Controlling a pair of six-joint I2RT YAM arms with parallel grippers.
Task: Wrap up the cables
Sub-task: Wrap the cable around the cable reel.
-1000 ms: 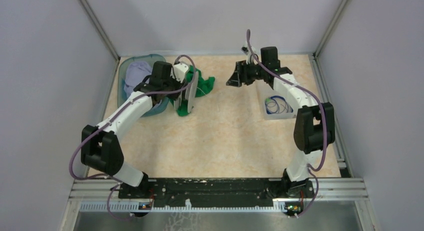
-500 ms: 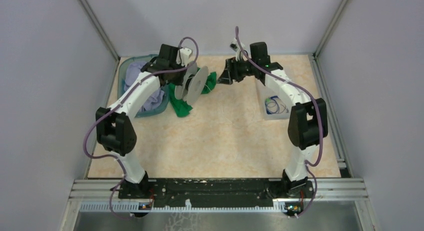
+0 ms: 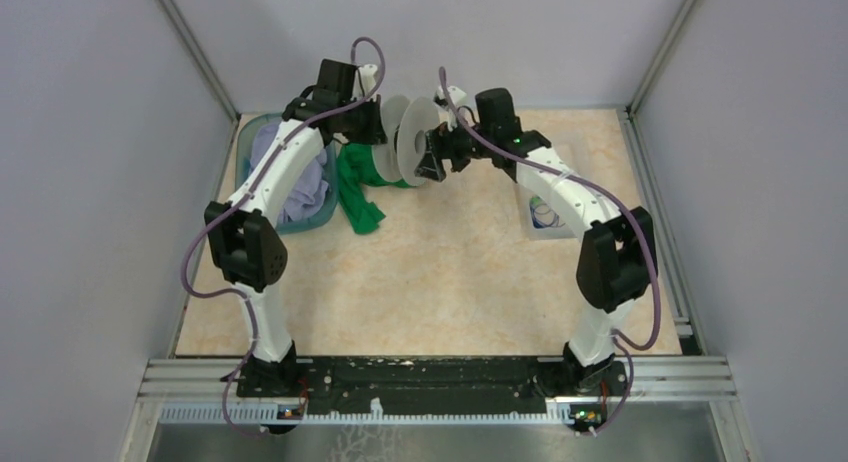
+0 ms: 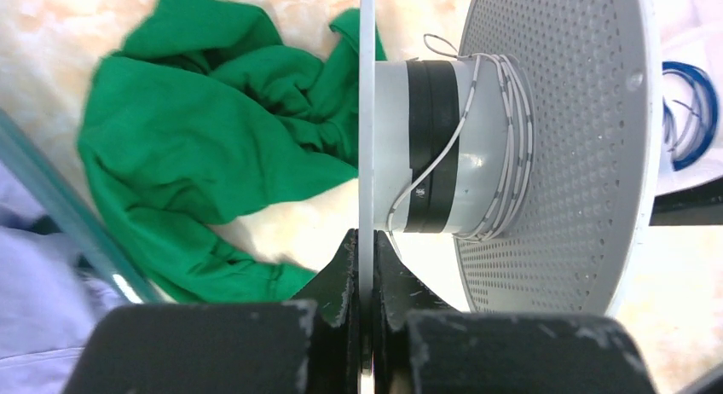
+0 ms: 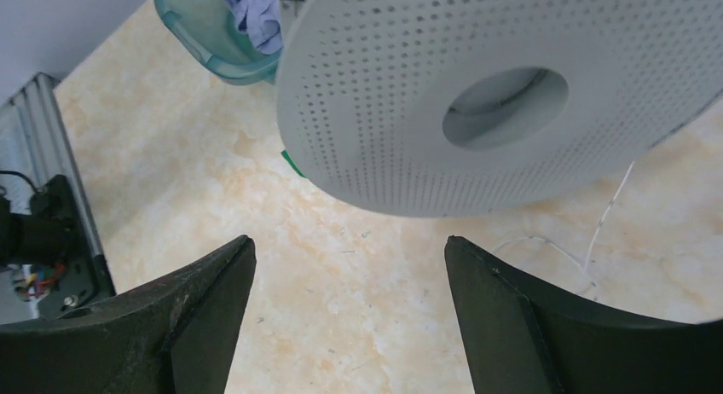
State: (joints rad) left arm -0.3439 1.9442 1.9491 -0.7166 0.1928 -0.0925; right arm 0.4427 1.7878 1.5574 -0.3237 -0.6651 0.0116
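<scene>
My left gripper [image 4: 367, 240] is shut on the thin edge of one flange of a pale-grey spool [image 4: 443, 147], holding it up above the table at the back [image 3: 412, 140]. A hair-thin whitish cable [image 4: 505, 155] is wound loosely round the spool's core, and a strand [image 5: 601, 228] of it trails to the tabletop. My right gripper [image 5: 349, 245] stands open just to the right of the spool, facing its perforated flange [image 5: 511, 95], touching nothing. A dark blue cable coil [image 3: 545, 214] lies in a clear tray by the right arm.
A crumpled green cloth [image 3: 358, 194] lies on the table under the left gripper. A teal bin [image 3: 318, 214] with lilac cloth stands at the back left. The clear tray [image 3: 562, 232] sits at the right. Cage walls and aluminium posts enclose the table.
My left gripper has shut on the spool's flange and lifted it off the green cloth toward the back centre. The right arm swung left up to the spool and its jaws widened.
</scene>
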